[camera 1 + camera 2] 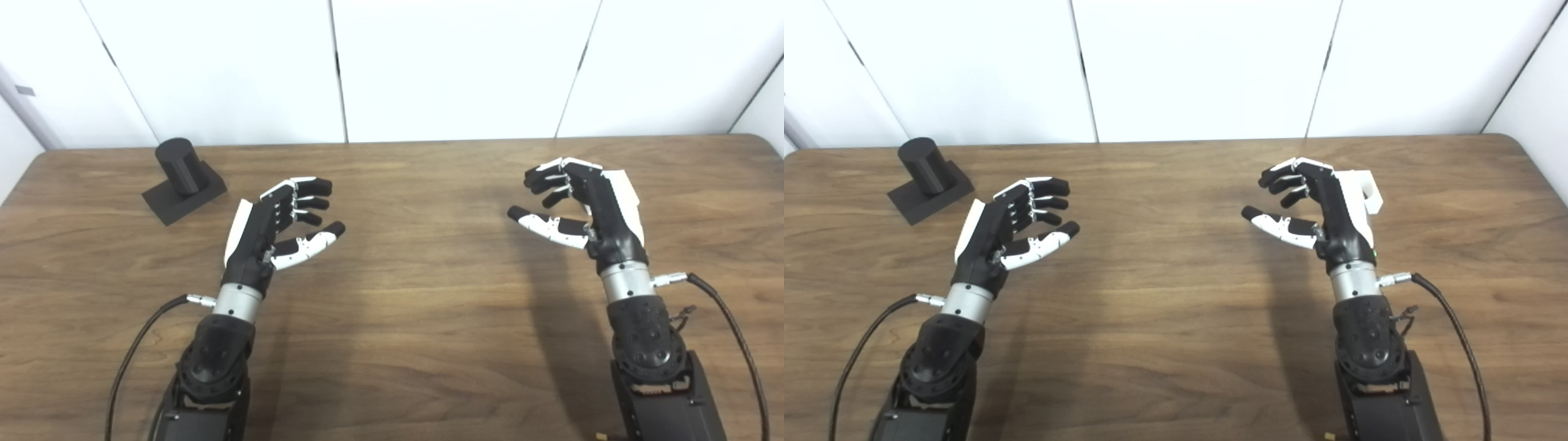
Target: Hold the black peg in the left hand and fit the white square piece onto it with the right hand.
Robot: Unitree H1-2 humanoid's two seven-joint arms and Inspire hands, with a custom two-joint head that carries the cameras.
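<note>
Left hand [269,226]: open, empty.
Right hand [582,205]: open, empty.
Black peg [182,180]: untouched on bench [398,318].
White square piece [1363,190]: behind right hand.
Remaining: everything.

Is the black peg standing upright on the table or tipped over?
Upright. The black cylindrical peg stands on its flat square base on the wooden table, round top up, apart from the open left hand.

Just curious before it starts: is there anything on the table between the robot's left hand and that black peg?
No. Between the left hand and the black peg only bare table shows, in both eye views.
</note>
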